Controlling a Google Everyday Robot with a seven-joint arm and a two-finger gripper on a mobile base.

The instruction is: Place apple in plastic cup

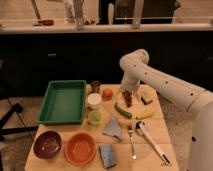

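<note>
The apple (107, 93) is a small orange-red fruit on the wooden table (165, 131), right of the white cup (94, 100). The plastic cup (94, 118), pale yellow-green, stands just in front of the white cup and looks empty. A small dark cup (95, 85) stands behind them. My gripper (127, 97) hangs from the white arm (150, 75), well above the table, a little to the right of the apple and apart from it.
A green tray (62, 102) lies at the left. An orange bowl (80, 147) and a dark red bowl (47, 144) sit at the front. A green vegetable (122, 110), banana (145, 115), grey cloth (113, 129), sponge (107, 155), fork (131, 142) and spatula (150, 140) lie around.
</note>
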